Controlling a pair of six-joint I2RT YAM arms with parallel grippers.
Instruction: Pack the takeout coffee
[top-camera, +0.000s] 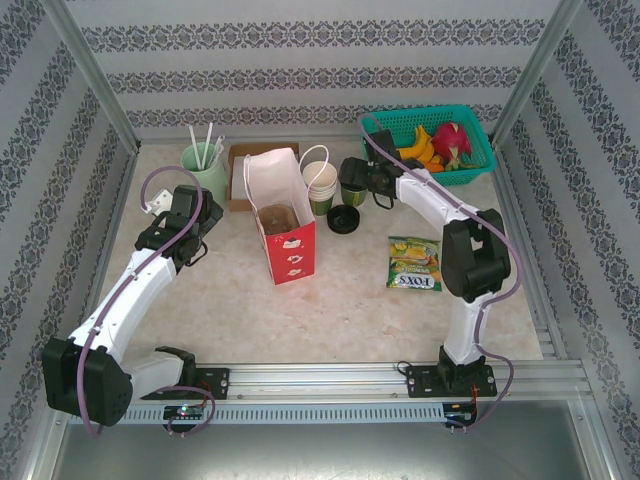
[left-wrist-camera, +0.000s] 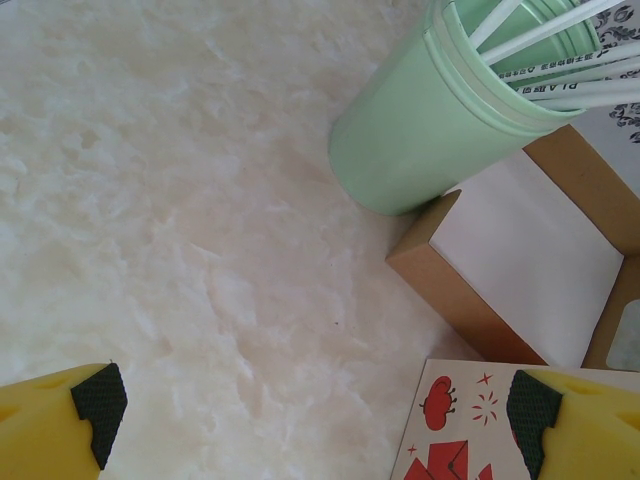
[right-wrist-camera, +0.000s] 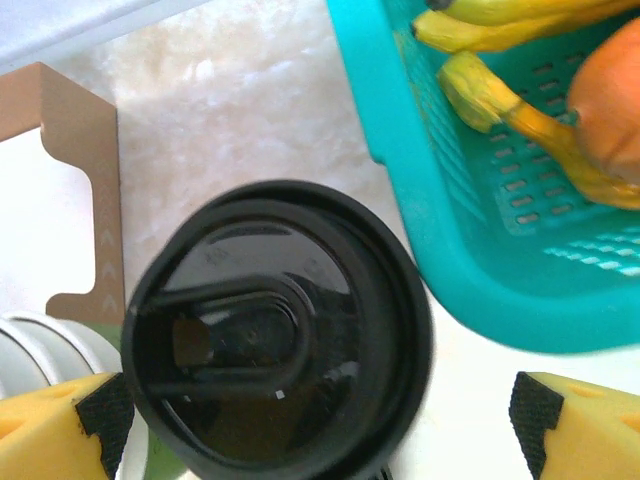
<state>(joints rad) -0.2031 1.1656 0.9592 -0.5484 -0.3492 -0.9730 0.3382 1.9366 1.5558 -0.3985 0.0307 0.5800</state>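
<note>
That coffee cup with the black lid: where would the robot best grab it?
Probably around the paper wall just under the lid, not the lid itself, which could pop off. The cup stands upright, so the right hand, open above it, can drop straight down with a finger each side, minding the stacked cups close by.

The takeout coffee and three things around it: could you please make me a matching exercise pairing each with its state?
Things:
1. takeout coffee
2. mint-green holder
3. teal basket
4. paper bag

States:
A. holds fruit
B. stands open mid-table
C. black lid on
D. holds straws

Pairs: 1-C, 2-D, 3-A, 4-B
</note>
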